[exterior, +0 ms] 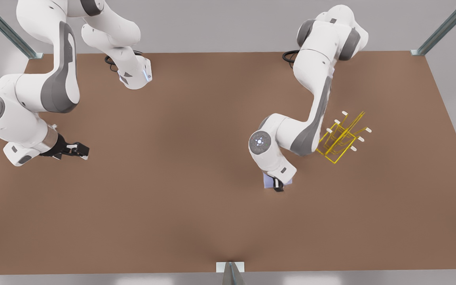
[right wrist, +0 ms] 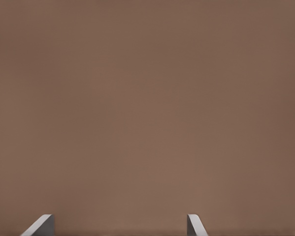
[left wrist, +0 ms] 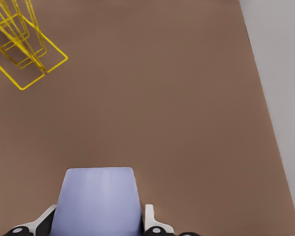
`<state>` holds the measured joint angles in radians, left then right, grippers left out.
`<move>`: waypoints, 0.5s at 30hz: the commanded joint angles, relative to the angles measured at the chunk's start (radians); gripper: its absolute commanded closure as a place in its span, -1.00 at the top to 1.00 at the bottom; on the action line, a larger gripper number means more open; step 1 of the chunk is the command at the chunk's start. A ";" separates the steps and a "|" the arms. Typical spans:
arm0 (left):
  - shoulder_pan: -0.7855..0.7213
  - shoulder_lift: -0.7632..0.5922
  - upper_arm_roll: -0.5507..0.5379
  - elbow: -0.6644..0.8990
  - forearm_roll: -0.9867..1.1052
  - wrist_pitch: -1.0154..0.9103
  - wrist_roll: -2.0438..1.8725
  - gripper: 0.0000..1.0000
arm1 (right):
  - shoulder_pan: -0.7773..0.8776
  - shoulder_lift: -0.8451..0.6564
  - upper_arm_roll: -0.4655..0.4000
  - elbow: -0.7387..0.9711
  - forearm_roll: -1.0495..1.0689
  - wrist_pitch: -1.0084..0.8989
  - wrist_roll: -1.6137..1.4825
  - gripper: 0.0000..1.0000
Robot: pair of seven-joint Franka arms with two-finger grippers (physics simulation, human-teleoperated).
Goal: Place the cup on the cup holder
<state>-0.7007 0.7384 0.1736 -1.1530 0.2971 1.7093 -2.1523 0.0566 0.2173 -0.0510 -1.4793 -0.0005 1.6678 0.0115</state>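
Brown and bare, the tabletop (exterior: 196,206) runs wide between grey walls, with metal struts at its corners. Near the front view's right, the left gripper (left wrist: 99,227) points down at the small, smooth, pale lavender-blue cup (left wrist: 98,199), which lies on its side on the table with a white fingertip against each flank; the fingers look closed on it, a grasp from above that would keep the cup's mouth free for hanging. In the front view the cup (exterior: 268,181) peeks out from under that arm's wrist. The yellow thin-wire cup holder (exterior: 341,138), a rectangular base frame with angled prongs capped in white, stands near the cup and apart from it, farther toward the front view's right and just beside the same arm's forearm. A lift first seems wise, since the prongs rise above the cup's height and the elbow crowds the rack. Open table lies between cup and rack. The right gripper (exterior: 73,150) waits at the front view's left, well apart, fingers spread over bare surface.
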 commanded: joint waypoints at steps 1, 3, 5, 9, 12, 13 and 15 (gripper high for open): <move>-0.052 -0.001 0.001 -0.001 0.195 -0.361 0.190 0.64 | 0.003 -0.001 0.000 0.001 0.001 -0.003 -0.001 1.00; -0.103 0.021 0.000 -0.016 0.307 -0.474 0.180 0.66 | 0.003 -0.001 0.000 0.001 0.001 -0.006 0.001 1.00; -0.141 0.032 0.000 -0.025 0.434 -0.605 0.181 0.66 | 0.003 -0.001 0.000 0.001 0.001 -0.006 0.001 1.00; -0.171 0.084 0.000 -0.039 0.570 -0.692 0.085 0.68 | 0.000 0.001 -0.001 0.001 0.002 -0.005 0.001 1.00; -0.198 0.082 0.000 -0.063 0.571 -0.757 0.055 0.68 | -0.001 0.001 -0.001 0.001 0.002 -0.005 0.001 1.00; -0.207 0.082 0.000 -0.065 0.571 -0.778 0.049 0.68 | 0.000 0.001 -0.001 0.001 0.002 -0.005 0.001 1.00; -0.210 0.082 0.000 -0.094 0.570 -0.844 0.043 0.68 | 0.000 0.001 0.000 0.001 0.002 -0.003 0.001 1.00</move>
<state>-0.9085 0.8224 0.1727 -1.2407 0.8471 1.0326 -2.0966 0.0559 0.2189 -0.0511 -1.4793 0.0008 1.6641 0.0122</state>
